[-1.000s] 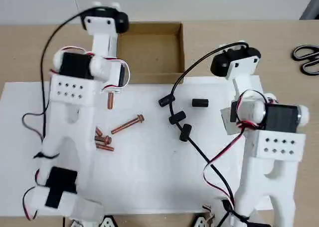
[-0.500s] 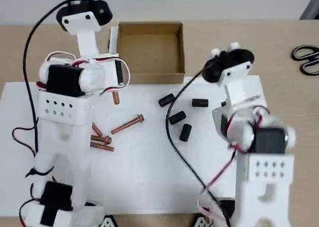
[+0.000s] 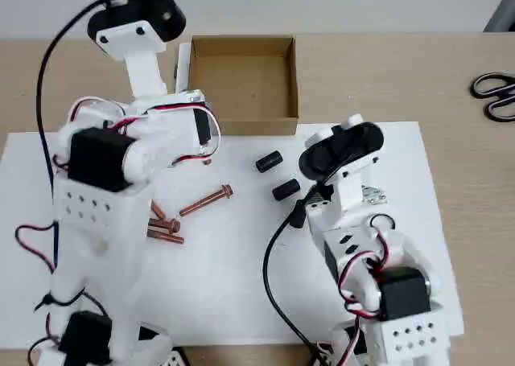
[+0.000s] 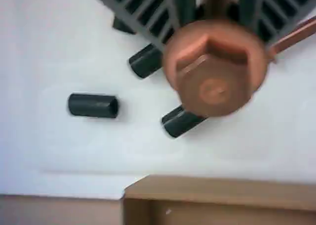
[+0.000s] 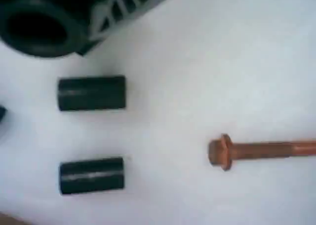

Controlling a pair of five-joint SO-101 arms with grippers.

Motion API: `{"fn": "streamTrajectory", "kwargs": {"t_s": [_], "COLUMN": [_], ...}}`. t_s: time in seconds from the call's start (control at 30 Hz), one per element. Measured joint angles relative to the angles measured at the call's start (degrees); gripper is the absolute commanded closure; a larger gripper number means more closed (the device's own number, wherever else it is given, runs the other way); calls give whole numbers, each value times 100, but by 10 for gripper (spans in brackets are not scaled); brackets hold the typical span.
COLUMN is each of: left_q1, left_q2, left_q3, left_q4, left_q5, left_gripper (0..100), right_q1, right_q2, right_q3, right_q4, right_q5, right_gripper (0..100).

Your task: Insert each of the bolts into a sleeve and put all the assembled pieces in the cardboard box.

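My left gripper (image 4: 213, 10) is shut on a copper bolt (image 4: 215, 74), whose hex head faces the left wrist camera. In the high view that bolt's tip (image 3: 207, 162) pokes out below the left gripper (image 3: 201, 150), just short of the cardboard box (image 3: 245, 126). In the right wrist view my right gripper (image 5: 64, 17) holds a black sleeve (image 5: 35, 29) seen end-on, its bore open. Two more sleeves (image 5: 91, 92) (image 5: 91, 174) lie flat beyond it, facing a loose bolt (image 5: 261, 151). From above, the right arm (image 3: 342, 150) hangs over the sleeves (image 3: 269, 161) (image 3: 286, 191).
One loose bolt (image 3: 205, 199) lies mid-sheet, and a few more (image 3: 165, 228) sit beside the left arm's body. The white sheet (image 3: 241, 285) covers the wooden table. Scissors (image 3: 495, 92) lie at the far right. A black cable (image 3: 269, 269) trails across the sheet.
The right arm swung in from the sheet's right side to above the sleeves, and one sleeve is gone from sight beneath it. The left arm shifted slightly right with its bolt.
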State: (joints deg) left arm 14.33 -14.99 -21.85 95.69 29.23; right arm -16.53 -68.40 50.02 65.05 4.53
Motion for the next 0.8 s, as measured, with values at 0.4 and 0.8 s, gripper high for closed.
{"fn": "streamTrajectory", "kwargs": {"t_s": [0.4, 0.8], "left_q1": [44, 44], "left_q2": [-1204, -3763], "left_q3": [2084, 5811], "left_q4": [-1345, -3262], "left_q5": [70, 70], "left_gripper": [994, 994], "right_q1": [-589, -1073], "right_q2": [-519, -1011], "right_q3": [782, 1424], "right_q4": [-897, -976], "right_q5": [-70, -70], "right_gripper": [997, 997]}}
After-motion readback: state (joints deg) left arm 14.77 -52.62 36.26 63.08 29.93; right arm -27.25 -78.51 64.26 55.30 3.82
